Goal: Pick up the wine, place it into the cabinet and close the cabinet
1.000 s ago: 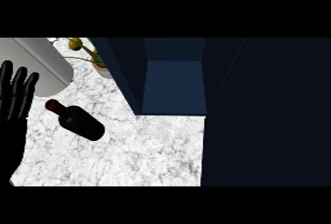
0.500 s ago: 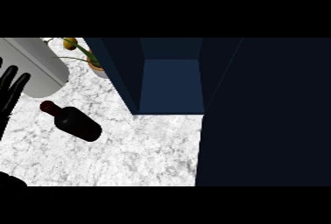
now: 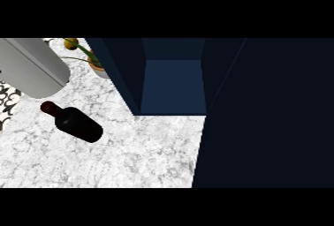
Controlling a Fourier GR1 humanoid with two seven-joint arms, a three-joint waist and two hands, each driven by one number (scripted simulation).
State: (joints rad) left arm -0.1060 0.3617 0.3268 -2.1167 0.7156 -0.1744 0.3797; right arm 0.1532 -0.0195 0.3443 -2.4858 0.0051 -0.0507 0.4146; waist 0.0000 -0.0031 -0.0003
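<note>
the wine bottle (image 3: 73, 122) is seen on the marble counter (image 3: 130, 163), neck toward the upper left, left of the open dark blue cabinet (image 3: 173, 86). a grey object (image 3: 29, 66) is seen at upper left. no hand is clearly shown, so neither hand's state can be told.

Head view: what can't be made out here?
- Left hand: almost wholly cut off by the left edge; pose unreadable.
- Right hand: nowhere in view.
- Yellow-green potted plant: pot partly hidden behind the dark blue cabinet wall, top cut off.
- Cabinet interior: upper part cut off at the top.
- Dark glass wine bottle: label too dark to read.
</note>
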